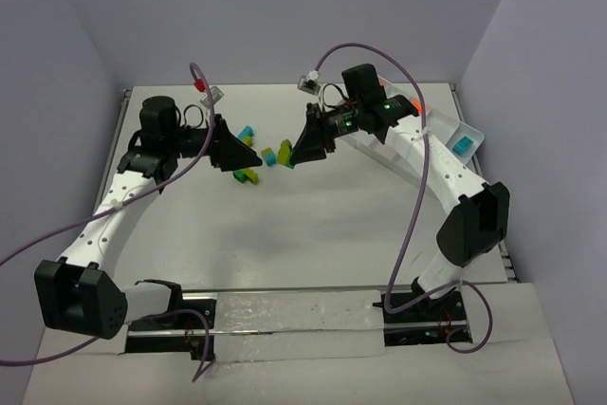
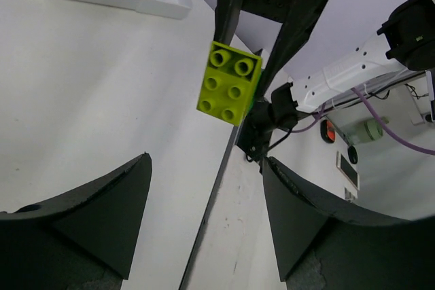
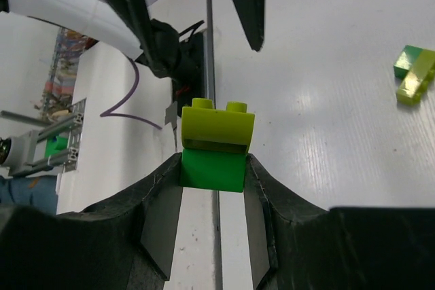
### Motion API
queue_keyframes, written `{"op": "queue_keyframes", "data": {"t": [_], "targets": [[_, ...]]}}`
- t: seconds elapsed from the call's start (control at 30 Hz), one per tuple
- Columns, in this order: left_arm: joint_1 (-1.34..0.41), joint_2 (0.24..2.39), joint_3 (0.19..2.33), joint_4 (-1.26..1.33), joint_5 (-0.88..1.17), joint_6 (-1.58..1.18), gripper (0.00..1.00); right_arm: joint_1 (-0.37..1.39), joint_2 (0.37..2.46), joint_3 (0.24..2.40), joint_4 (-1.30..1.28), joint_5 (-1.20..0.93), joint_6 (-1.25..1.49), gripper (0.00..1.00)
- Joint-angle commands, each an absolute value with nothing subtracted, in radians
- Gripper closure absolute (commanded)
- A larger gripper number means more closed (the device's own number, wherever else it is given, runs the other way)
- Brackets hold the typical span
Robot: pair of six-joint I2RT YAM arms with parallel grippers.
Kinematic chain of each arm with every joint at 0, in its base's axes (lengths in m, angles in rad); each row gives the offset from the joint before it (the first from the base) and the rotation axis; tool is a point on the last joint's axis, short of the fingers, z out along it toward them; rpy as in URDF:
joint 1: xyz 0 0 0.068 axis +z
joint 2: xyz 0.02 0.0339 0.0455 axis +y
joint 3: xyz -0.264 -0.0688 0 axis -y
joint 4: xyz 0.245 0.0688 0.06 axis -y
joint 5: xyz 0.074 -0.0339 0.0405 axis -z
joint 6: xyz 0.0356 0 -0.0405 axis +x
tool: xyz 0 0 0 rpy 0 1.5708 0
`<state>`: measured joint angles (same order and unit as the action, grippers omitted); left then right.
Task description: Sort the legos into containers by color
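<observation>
The right hand (image 3: 213,166) clamps a green brick (image 3: 211,176) topped by a yellow-green brick (image 3: 217,121), presenting both above the surface (image 1: 313,234) centre. This likely lets the left hand (image 2: 204,161), wide apart and empty, separate them. The tray (image 1: 471,132) lies far right.

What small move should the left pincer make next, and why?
Probably ease the left pincer forward until the yellow-green brick sits between its open jaws, then close on it. The right pincer is shut on the green brick, and the yellow-green one is stuck on top of it, ahead of the left pincer. The two colors likely must be pulled apart before sorting.
</observation>
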<state>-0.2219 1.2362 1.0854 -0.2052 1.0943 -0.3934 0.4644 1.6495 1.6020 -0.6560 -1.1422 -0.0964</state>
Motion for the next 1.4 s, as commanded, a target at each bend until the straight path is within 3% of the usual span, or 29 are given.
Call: {"op": "queue_keyframes", "data": {"t": [0.0, 0.57, 0.77, 0.93, 0.97, 1.37], "targets": [[-0.242, 1.233, 1.069, -0.063, 1.16, -0.465, 0.26, 0.49, 1.601, 1.6, -0.695, -1.226, -0.158, 1.0], [-0.334, 1.224, 1.011, 0.075, 1.173, -0.501, 0.28, 0.577, 1.612, 1.597, -0.646, -1.24, -0.084, 1.0], [-0.336, 1.226, 0.997, 0.125, 1.211, -0.543, 0.52, 0.583, 1.618, 1.6, -0.668, -1.221, -0.106, 1.0], [-0.334, 1.217, 0.985, 0.108, 1.218, -0.521, 0.96, 0.563, 1.623, 1.585, -0.692, -1.215, -0.131, 1.0], [-0.331, 1.218, 0.986, 0.097, 1.218, -0.515, 0.99, 0.553, 1.623, 1.583, -0.698, -1.223, -0.141, 1.0], [-0.129, 1.297, 1.05, 0.018, 1.222, -0.379, 1.0, 0.237, 1.673, 1.674, -1.059, -1.188, -0.476, 1.0]]}}
